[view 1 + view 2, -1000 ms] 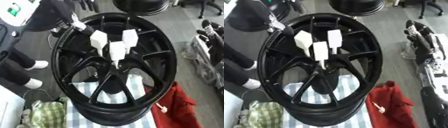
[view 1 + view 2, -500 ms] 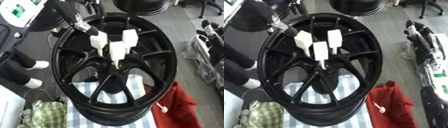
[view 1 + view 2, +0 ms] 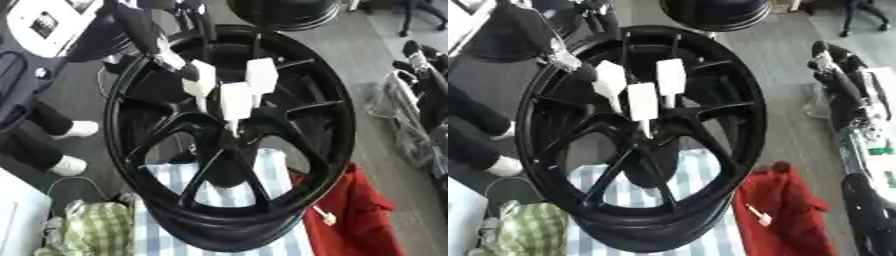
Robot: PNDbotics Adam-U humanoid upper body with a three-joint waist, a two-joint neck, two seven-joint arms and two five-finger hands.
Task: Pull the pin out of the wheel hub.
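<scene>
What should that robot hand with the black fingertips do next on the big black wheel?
Probably close its fingers on the pin and draw it straight out. The left robot hand reaches from the upper left with black-tipped fingers pointing into the wheel hub. The pin itself is hard to make out.

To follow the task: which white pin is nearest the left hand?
The leftmost white pin; the left hand is at it, while both others stand further right.
</scene>
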